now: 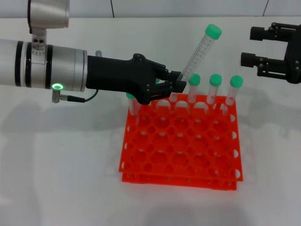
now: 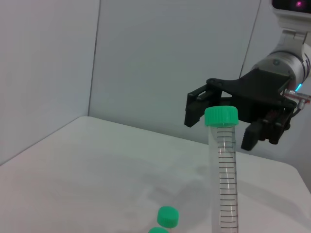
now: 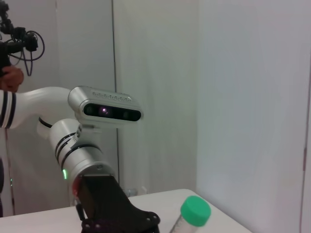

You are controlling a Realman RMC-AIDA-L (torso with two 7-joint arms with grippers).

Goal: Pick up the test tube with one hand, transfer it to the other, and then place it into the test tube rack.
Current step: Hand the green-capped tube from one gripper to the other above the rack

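Nearest you, the test tube rack (image 1: 181, 143) sits on the white table (image 1: 56, 160). At its back row your left gripper (image 1: 175, 87) is clamped on the test tube (image 1: 200, 52), which tilts up with its lower end in the gripper, above the rack. Farther right, the right gripper (image 1: 263, 49) hangs spread wide, gripping nothing.

green-capped test tube (image 3: 194, 213), left end effector (image 3: 119, 218) beside it
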